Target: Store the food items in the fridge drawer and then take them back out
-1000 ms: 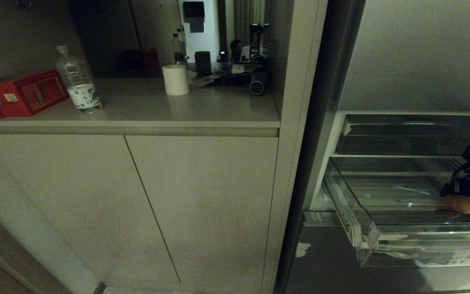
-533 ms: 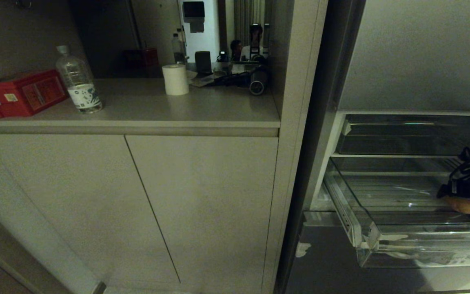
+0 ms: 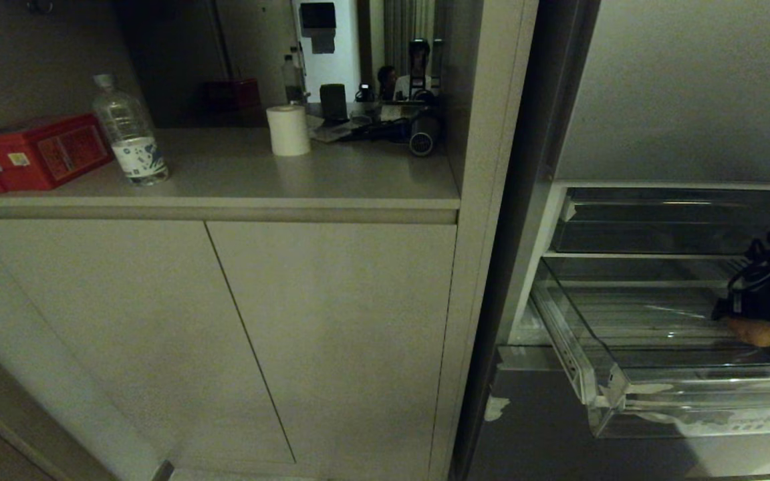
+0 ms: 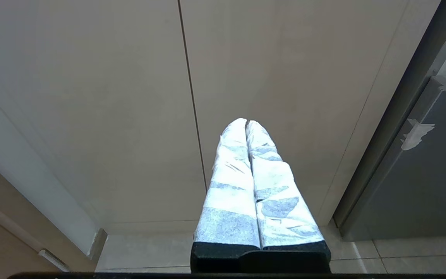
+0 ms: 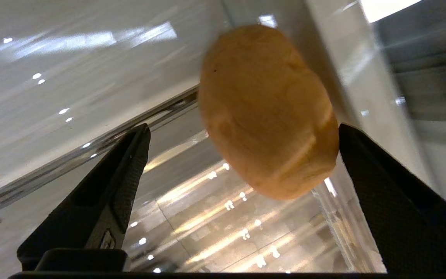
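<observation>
Fruit point(image 5: 265, 112) in drawer point(image 3: 692, 401) looks light, firm, smooth, roll-prone; right gripper point(image 5: 242, 170) open astride its widest middle, left gripper point(image 4: 246, 131) closed.

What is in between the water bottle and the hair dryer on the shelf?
A white paper roll stands between the water bottle and the hair dryer, seen in the head view.

An orange-brown fruit point(image 5: 265, 112) lies in the clear ribbed fridge drawer point(image 3: 692, 414) with white tape scraps, while a red box point(image 3: 34, 150) and white roll point(image 3: 288, 130) sit on the beige tabletop point(image 3: 238, 180).
</observation>
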Robot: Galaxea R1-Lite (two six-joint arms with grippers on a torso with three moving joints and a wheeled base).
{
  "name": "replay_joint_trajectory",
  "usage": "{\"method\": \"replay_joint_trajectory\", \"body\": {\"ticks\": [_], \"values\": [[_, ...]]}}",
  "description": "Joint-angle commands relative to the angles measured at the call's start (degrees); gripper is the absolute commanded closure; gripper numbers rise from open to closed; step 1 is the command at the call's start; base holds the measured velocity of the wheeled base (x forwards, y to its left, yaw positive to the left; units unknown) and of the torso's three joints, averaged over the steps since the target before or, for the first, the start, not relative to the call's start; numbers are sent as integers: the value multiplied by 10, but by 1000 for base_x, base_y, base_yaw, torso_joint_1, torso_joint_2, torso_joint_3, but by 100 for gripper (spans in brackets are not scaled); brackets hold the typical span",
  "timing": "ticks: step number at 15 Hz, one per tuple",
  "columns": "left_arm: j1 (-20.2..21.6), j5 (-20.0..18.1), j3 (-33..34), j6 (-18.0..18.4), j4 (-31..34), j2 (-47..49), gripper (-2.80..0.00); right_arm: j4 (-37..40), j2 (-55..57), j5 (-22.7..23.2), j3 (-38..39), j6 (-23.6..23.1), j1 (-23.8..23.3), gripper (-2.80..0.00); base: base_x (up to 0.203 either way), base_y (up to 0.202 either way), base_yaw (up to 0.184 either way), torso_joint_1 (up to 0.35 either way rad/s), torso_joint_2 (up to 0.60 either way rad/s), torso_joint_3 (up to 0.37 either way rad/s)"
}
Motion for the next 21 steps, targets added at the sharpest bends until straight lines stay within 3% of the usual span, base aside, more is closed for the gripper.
{"method": "replay_joint_trajectory", "body": {"ticks": [1, 8, 9, 17, 21], "values": [[0, 0, 0, 0, 0, 0, 0, 3, 10, -1, -1, 0, 0, -280, 0, 0, 0, 0, 0, 0], [0, 0, 0, 0, 0, 0, 0, 18, 0, -1, -1, 8, 4, -280, 0, 0, 0, 0, 0, 0], [0, 0, 0, 0, 0, 0, 0, 18, 3, -1, -1, 8, 4, 0, 0, 0, 0, 0, 0, 0], [0, 0, 0, 0, 0, 0, 0, 18, -11, 2, -1, 27, 12, 0, 0, 0, 0, 0, 0, 0], [0, 0, 0, 0, 0, 0, 0, 18, -12, 7, 5, 64, 24, 0, 0, 0, 0, 0, 0, 0]]}}
